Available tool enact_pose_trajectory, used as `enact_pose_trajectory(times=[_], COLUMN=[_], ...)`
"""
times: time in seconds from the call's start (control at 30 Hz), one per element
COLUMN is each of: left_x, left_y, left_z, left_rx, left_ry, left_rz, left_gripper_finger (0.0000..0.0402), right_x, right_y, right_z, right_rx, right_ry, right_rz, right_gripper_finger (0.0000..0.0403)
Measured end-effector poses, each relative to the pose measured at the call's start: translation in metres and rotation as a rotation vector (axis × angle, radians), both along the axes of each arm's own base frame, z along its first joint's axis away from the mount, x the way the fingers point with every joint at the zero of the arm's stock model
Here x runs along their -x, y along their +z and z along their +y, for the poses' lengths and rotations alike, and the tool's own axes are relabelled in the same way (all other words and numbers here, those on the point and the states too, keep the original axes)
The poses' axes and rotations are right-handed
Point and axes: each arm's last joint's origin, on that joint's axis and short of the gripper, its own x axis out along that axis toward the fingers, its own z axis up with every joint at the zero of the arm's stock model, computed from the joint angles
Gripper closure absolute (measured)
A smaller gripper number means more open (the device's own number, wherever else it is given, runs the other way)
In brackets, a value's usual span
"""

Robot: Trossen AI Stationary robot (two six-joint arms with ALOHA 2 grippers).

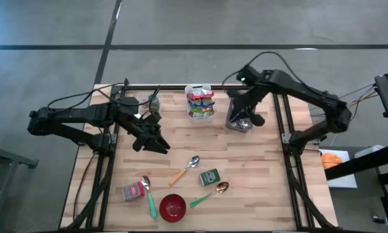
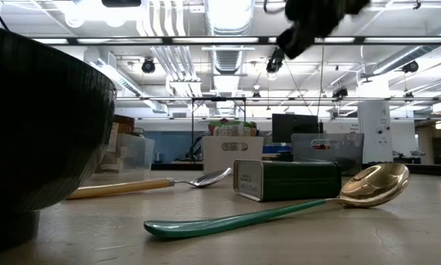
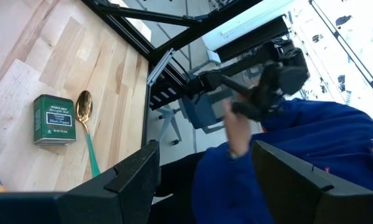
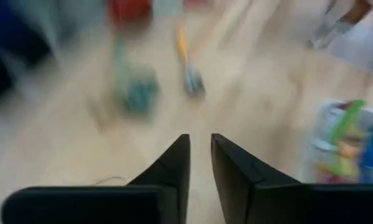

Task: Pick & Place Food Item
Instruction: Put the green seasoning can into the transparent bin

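Wood desk [image 1: 258, 162]: pale plank top. Stock sits at the far edge and loose ware at the near edge, so the middle stays free for the arms to cross.
Left arm [image 1: 83, 116]: parked left of the bin and a little nearer the front, out of the other arm's way. Its jaws are apart and hold nothing. I judge it to be waiting.
Right arm [image 1: 310, 97]: just right of the bin, raised over the tub. Its jaws are all but together with only a thin slit between them, and nothing is in them. Its wrist picture is smeared, so it looks to be mid-swing.
Bin [image 1: 201, 110]: white, at the middle of the far edge. This is the landmark.
Food packets [image 1: 201, 98]: bright packs standing inside the bin, probably the task's item. None is lifted or gripped yet.
Tub [image 1: 239, 122]: greyish, just right of the bin and under the right arm. It is possibly the drop spot. What it contains cannot be told.
Bowl [image 1: 173, 207]: red, well in front of the bin at the near edge.
Spoons: a wooden-handled one [image 1: 184, 169] lies straight in front of the bin. A gold one with a green handle [image 1: 210, 193] is farther front. A third [image 1: 148, 194] is front-left, by the bowl.
Tin [image 1: 209, 177]: green, in front of the bin between the first two spoons, lying flat.
Pink pack [image 1: 134, 191]: front-left of the bin, beside the third spoon.
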Motion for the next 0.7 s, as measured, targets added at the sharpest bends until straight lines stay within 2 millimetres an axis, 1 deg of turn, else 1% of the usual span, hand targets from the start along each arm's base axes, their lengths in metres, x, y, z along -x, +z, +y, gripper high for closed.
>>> enact_pose_trajectory(times=[0.07,0.13,0.2,0.27,0.37,0.5,0.6,0.7], left_x=[0.000,0.000,0.000,0.000,0.000,0.000,0.000,0.000], left_y=[0.000,0.000,0.000,0.000,0.000,0.000,0.000,0.000], left_z=[0.000,0.000,0.000,0.000,0.000,0.000,0.000,0.000], left_rx=[0.000,0.000,0.000,0.000,0.000,-0.001,-0.001,-0.002], left_ry=[0.000,0.000,0.000,0.000,0.000,0.000,-0.001,-0.001], left_rz=[0.000,0.000,0.000,0.000,0.001,0.002,0.002,0.001], left_gripper_finger=[0.0144,0.0144,0.0144,0.0144,0.0144,0.0144,0.0144,0.0144], right_x=[0.006,0.011,0.016,0.020,0.023,0.017,0.010,0.002], right_y=[0.016,0.027,0.034,0.038,0.044,0.047,0.051,0.053], right_z=[0.005,0.011,0.016,0.021,0.028,0.040,0.048,0.058], right_rx=[-0.214,-0.373,-0.497,-0.584,-0.698,-0.803,-0.787,-0.718], right_ry=[-0.163,-0.277,-0.369,-0.420,-0.409,-0.318,-0.240,-0.174], right_rz=[0.027,0.070,0.136,0.181,0.222,0.267,0.229,0.160], right_gripper_finger=[0.0358,0.0369,0.0380,0.0390,0.0394,0.0394,0.0394,0.0394])
